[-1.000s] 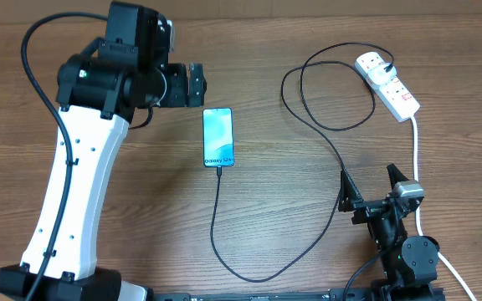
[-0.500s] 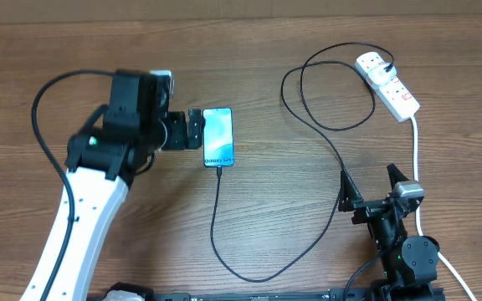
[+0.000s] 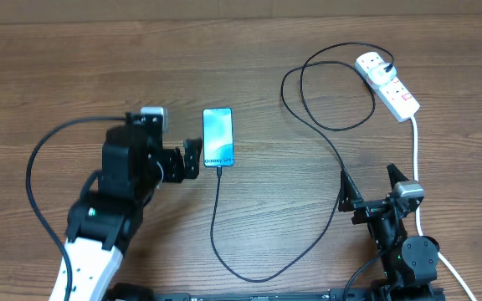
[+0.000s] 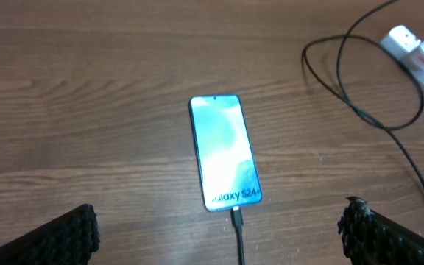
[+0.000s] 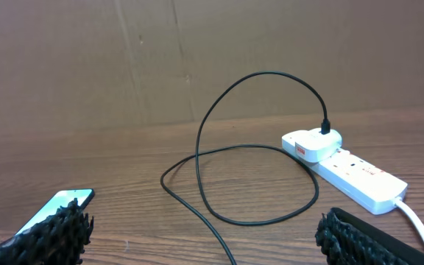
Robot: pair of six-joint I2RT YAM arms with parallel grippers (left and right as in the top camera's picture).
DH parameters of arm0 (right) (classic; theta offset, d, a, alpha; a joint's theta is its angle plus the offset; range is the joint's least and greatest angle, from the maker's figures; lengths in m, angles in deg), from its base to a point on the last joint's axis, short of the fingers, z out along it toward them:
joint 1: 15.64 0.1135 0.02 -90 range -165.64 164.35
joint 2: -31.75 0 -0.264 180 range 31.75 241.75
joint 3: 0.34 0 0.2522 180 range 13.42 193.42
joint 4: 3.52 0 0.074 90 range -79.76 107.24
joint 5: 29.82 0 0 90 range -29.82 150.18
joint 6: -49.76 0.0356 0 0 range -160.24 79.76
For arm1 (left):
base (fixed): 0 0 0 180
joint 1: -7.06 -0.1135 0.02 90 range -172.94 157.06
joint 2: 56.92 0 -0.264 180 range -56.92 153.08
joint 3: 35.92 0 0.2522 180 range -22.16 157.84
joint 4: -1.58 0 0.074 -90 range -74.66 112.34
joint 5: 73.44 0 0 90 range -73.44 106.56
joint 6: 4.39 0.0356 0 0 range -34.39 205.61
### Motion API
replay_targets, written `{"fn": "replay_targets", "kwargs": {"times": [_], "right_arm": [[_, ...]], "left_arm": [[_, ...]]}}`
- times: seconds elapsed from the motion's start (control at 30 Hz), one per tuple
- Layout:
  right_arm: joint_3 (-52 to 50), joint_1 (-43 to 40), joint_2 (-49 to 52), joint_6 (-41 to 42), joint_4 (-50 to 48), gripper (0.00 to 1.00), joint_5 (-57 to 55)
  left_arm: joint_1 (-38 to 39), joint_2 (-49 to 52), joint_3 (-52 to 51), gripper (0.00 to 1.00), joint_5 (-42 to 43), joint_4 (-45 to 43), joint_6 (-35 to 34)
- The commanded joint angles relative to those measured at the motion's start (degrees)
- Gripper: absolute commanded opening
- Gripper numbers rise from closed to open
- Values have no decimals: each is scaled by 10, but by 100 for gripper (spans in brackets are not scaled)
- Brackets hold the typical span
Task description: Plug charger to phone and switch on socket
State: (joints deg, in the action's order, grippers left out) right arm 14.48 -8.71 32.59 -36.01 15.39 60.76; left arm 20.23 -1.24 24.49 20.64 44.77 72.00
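The socket (image 3: 389,84) lies well ahead of the wide-spread right gripper (image 3: 373,186). It is a light strip likely to skid, so press its red switch (image 4: 422,54) straight down. The charger (image 4: 238,234) tip sits in the phone (image 3: 217,136), just ahead of the left gripper (image 3: 193,157) — also gaping — which has drawn back alongside it.

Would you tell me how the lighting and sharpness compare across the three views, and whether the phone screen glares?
Overhead: even, diffuse light, faint shadows, the phone sharp. Left wrist: slightly soft; the screen glows pale yet its lettering reads; the left fingers are dark corner shapes. Right wrist: the socket and charger crisp, the right fingers nearly black.
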Motion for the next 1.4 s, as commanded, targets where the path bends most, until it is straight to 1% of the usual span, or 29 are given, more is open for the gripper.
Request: {"fn": "replay_targets", "kwargs": {"times": [0.0,0.07,0.17,0.43,0.63,0.87,1.2,1.37], "right_arm": [[-6,-3,-7,-2,-3,100,-5],[-6,-3,-7,-2,-3,100,-5],[-6,-3,-7,-2,-3,100,-5],[-6,-3,-7,-2,-3,100,-5],[-6,-3,-7,-2,-3,100,-5],[-6,-3,-7,-2,-3,100,-5],[-6,-3,-7,-2,-3,100,-5],[-6,-3,-7,-2,-3,100,-5]], "left_arm": [[3,-54,-55,100,5,-29,-8],[3,-89,-88,100,7,-59,-8],[3,-164,-158,100,15,-127,-8],[3,-314,-291,100,22,-231,-8],[3,-384,-344,100,22,-271,-8],[3,-448,-428,100,34,-372,-8],[1,-501,-463,100,25,-383,-8],[-18,-530,-463,100,30,-368,-17]]}}
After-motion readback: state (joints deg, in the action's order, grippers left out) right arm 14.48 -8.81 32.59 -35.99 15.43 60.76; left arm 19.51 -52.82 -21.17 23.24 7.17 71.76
